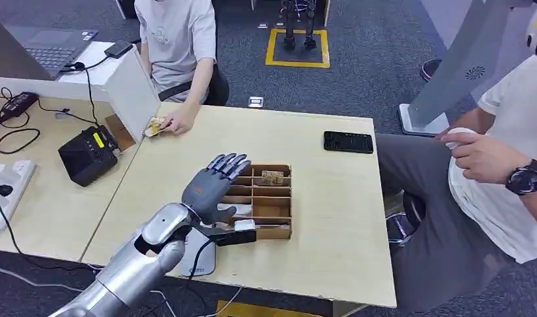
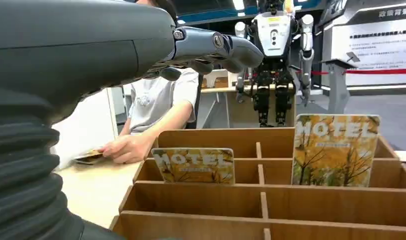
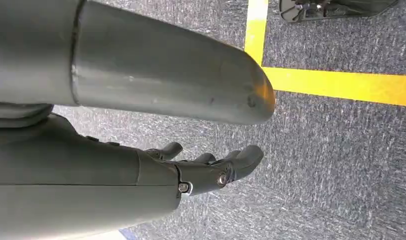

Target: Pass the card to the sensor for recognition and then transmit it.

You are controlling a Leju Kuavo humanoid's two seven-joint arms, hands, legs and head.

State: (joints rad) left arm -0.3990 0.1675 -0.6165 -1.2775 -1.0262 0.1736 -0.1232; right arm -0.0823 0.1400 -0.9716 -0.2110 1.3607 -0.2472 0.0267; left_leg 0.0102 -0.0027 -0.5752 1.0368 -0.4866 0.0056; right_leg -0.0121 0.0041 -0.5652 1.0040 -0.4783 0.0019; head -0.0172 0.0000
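Head view shows the left hand (image 1: 216, 188) hovering over the wooden organizer (image 1: 279, 228), fingers spread, apparently holding nothing.

The light wooden table (image 1: 318, 218) carries a wooden compartment box (image 1: 269, 205) near its front middle, with cards standing in its slots — one at the far row (image 1: 273, 176). A black phone (image 1: 348, 142) lies flat toward the far right corner. At the far left edge a person's hand (image 1: 179, 122) rests on the tabletop beside a white upright panel (image 1: 135, 89) — a card (image 1: 154, 127) lies by it.
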